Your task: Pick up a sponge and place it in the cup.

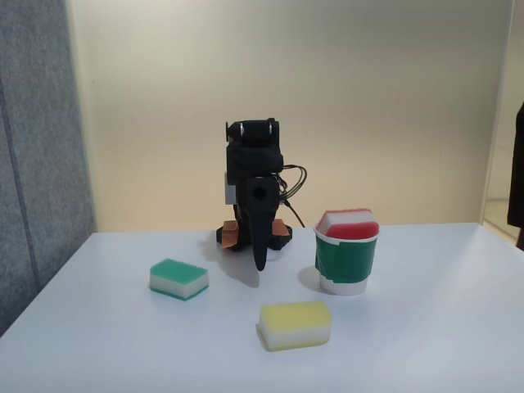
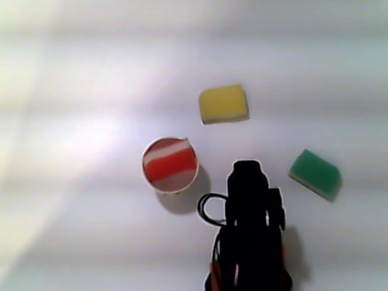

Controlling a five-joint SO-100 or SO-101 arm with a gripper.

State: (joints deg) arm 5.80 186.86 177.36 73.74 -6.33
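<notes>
Red-topped sponge (image 1: 348, 223) sits wedged in cup (image 1: 346, 260), just right of claw (image 1: 260, 264) in fixed view. Claw points down at table, holds nothing, jaws look closed. Placement looks done; judgement: lift clear without bumping cup.

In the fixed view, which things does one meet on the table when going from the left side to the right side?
Green-topped sponge → gripper, hanging over the table → yellow-topped sponge → cup, with the red-topped sponge sticking out of its mouth.
</notes>
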